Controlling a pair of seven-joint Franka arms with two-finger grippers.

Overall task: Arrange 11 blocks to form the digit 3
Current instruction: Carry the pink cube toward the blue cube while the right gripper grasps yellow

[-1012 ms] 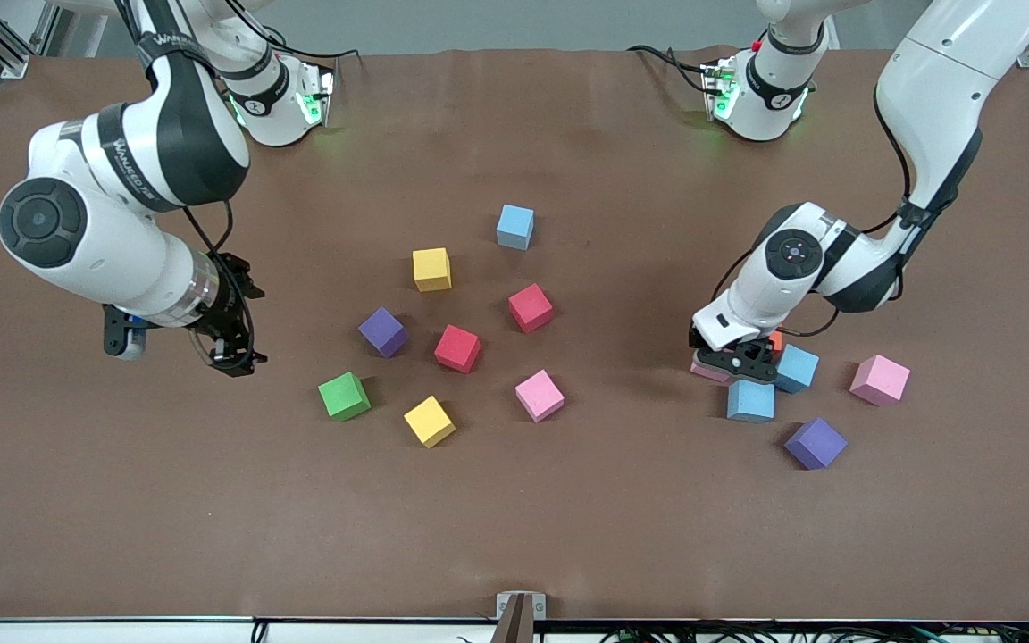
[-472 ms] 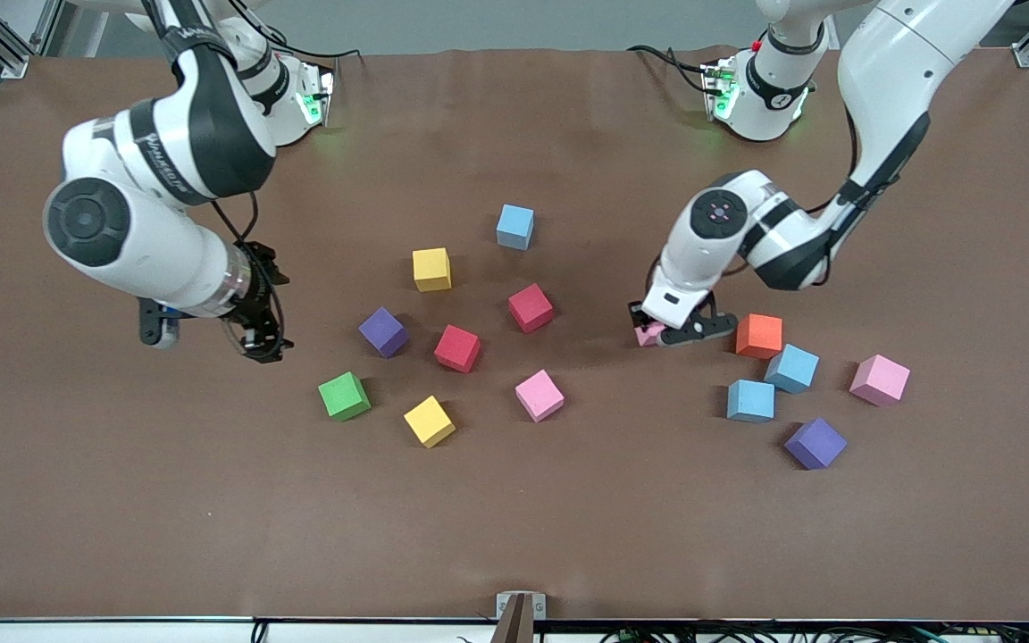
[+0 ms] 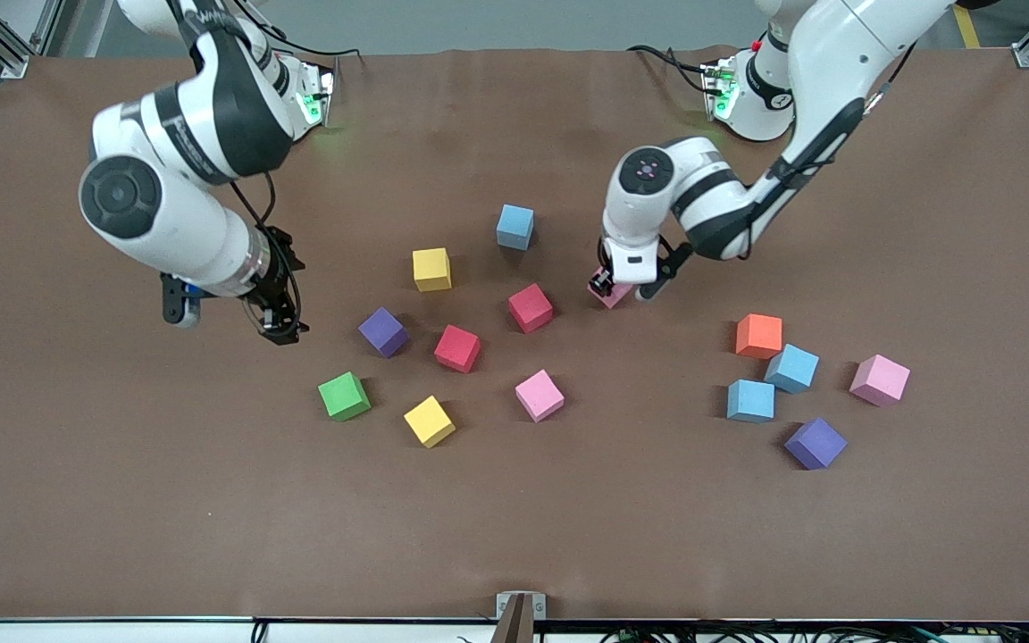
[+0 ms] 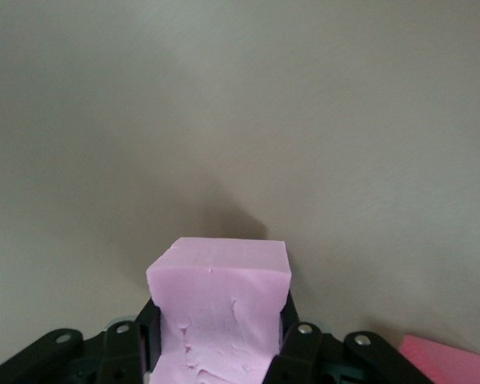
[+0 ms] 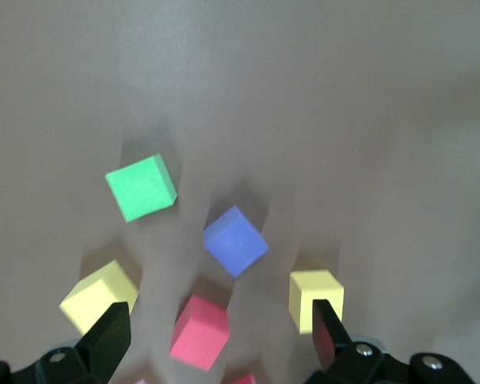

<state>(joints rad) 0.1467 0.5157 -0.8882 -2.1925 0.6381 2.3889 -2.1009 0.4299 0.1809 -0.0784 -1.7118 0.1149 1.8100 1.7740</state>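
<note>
No part of the digit 3 is built yet: the left gripper (image 3: 614,291), clamped on a pink block (image 4: 220,308), hangs at three o'clock of a red block (image 3: 531,307) (others lie scattered), the right gripper (image 3: 278,326) gaping empty.

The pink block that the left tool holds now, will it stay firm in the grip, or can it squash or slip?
The pink block probably squashes a little: its face looks torn and matte like foam. Slipping seems unlikely, since the left tool is shut on two flat sides. It looks light, and its flat faces should not roll.
</note>
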